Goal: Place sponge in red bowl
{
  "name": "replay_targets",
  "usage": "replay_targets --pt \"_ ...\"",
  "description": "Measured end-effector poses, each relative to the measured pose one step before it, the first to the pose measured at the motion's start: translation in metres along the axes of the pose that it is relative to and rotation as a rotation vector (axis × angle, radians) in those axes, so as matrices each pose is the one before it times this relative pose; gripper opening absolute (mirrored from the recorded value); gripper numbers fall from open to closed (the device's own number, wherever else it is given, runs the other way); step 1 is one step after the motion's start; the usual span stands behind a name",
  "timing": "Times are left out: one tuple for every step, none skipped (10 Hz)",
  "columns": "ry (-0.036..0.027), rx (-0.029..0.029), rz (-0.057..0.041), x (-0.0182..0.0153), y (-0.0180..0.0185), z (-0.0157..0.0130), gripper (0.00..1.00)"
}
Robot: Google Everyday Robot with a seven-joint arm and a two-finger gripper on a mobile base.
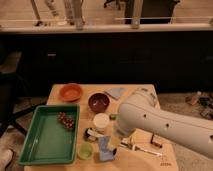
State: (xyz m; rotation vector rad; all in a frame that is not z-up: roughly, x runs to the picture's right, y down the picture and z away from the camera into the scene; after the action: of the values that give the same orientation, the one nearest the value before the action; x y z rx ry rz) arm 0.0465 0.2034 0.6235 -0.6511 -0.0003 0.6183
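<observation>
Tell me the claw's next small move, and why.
Probably shift the open claw over the sponge, lower it and close. The claw sits just beside the sponge, which lies ungrasped on the table, well apart from the red bowl at the back.

No text, label, brand or number can be read. Nothing legible is noted on the arm (pixel 160 125), the tray (pixel 31 150), the red bowl (pixel 70 92), or the gripper (pixel 117 146), which is well above the table (pixel 131 89) beside the sponge (pixel 105 148).
</observation>
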Motion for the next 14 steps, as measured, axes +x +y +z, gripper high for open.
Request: replay_targets --pt "-0.01031 -0.02232 0.02264 -0.00951 0.01563 0.01038 0.8" --pt "-0.00882 -0.01144 0.02218 -0.00532 0.00988 0.00676 0.8" --pt "-0.00881 -0.00371 0.02855 -0.00207 0.0072 0.00588 0.8" --pt "-0.00624 -0.00375 0.02472 -0.00039 0.00551 0.00424 0.8" --pt "-0.00226 -0.001 0.00504 -0.00058 0.00165 0.00125 0.8" --pt "0.0003 -0.00083 -0.00295 -0.00085 0.00074 0.00026 0.8" --pt "0.00004 -0.00008 0.00027 0.00008 -0.00004 0.0 0.8" --pt "-0.00006 -0.00023 0.00041 0.00007 -0.00005 0.00001 0.8" --pt "-0.00134 -0.00061 0.00414 0.0003 -0.00104 -0.00019 0.8" --pt "-0.01409 -0.00194 0.01641 -0.00021 -0.00404 -0.00215 0.8" --pt "-0.01062 0.0003 0.02757 0.00331 -0.00858 -0.00179 0.8" --pt "-0.00629 -0.00186 0.01761 0.00078 -0.00139 0.00043 0.8" --pt "-0.00202 0.00006 0.03655 0.00119 -0.00002 0.00198 0.8" --pt "0.00107 0.00473 0.05741 0.00275 -0.0007 0.00294 0.8"
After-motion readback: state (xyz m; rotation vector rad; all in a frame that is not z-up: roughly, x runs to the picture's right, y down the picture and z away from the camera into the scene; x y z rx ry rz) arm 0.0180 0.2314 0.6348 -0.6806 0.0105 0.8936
